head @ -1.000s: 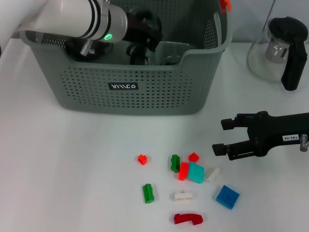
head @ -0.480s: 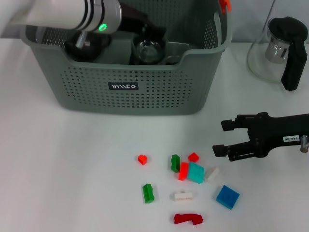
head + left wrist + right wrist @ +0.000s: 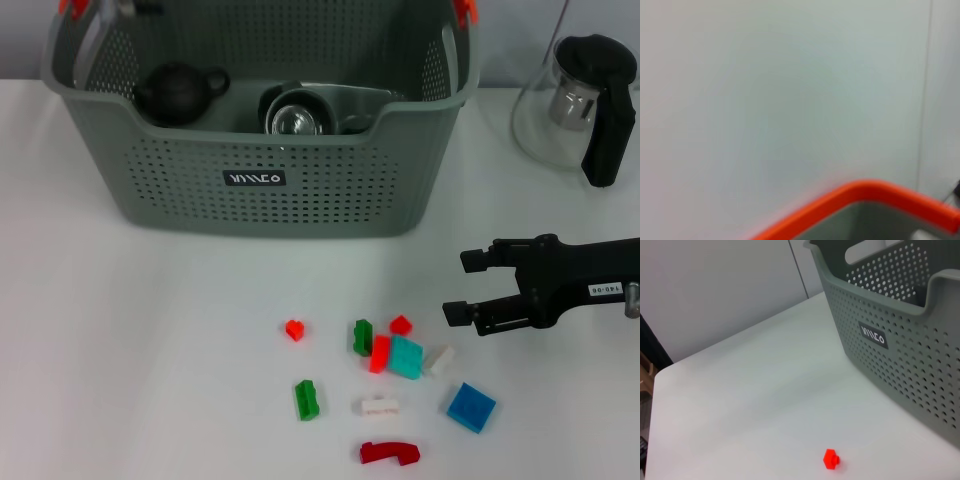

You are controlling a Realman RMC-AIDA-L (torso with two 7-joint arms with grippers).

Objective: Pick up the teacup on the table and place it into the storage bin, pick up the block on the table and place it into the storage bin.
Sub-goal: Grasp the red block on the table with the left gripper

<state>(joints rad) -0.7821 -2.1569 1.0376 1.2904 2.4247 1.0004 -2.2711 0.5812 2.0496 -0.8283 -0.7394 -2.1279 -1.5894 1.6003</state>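
I'm reading white letters, roughly "MINISO", on the storage bin's [image 3: 260, 120] black label [image 3: 255, 179]; my arm's sticker is illegible.

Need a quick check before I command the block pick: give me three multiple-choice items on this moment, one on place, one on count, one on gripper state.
1. Where is the teacup?
A. inside the storage bin
B. on the table
C. in the right gripper

2. How many green blocks lie on the table?
A. one
B. two
C. four

3. How does the right gripper stand?
A. shut on a block
B. open, holding nothing
C. out of view

Answers:
1 A, it sits beside the black teapot behind the bin's front wall.
2 B, one in the cluster, one apart.
3 B, its fingers are spread with nothing between them.
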